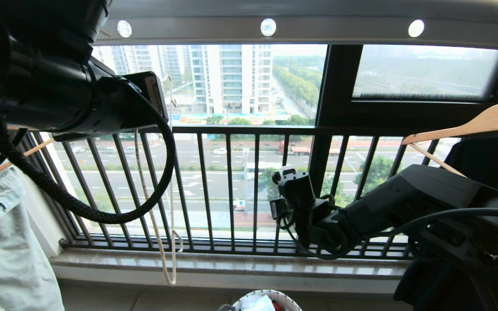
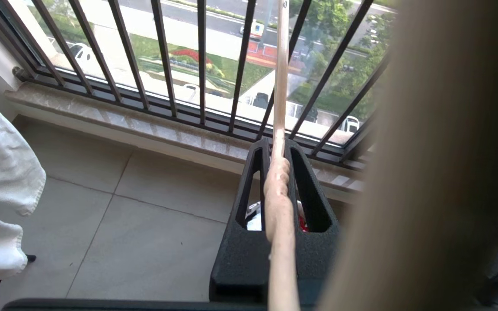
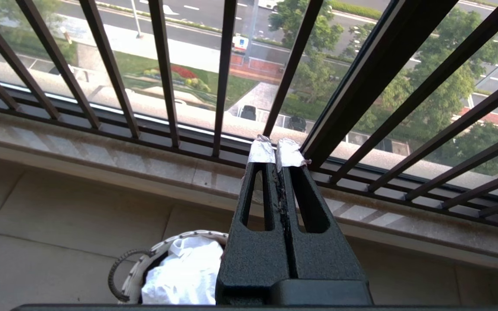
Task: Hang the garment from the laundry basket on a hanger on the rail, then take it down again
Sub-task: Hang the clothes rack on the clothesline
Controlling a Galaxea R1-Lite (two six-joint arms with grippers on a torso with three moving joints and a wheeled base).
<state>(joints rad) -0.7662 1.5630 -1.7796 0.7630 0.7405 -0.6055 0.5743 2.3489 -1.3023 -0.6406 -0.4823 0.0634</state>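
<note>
My left gripper is shut on the twisted neck of the cream wire hanger, raised high in front of the window. In the head view the hanger dangles bare below my left wrist, under the grey rail with its round holes. The white garment lies crumpled in the laundry basket on the floor, which also shows at the bottom of the head view as the basket. My right gripper is shut and empty, hovering above the basket near the window sill; the head view shows this gripper too.
The black barred window railing and stone sill run across the front. A pale green denim garment hangs at the left. A wooden hanger with a black garment hangs at the right.
</note>
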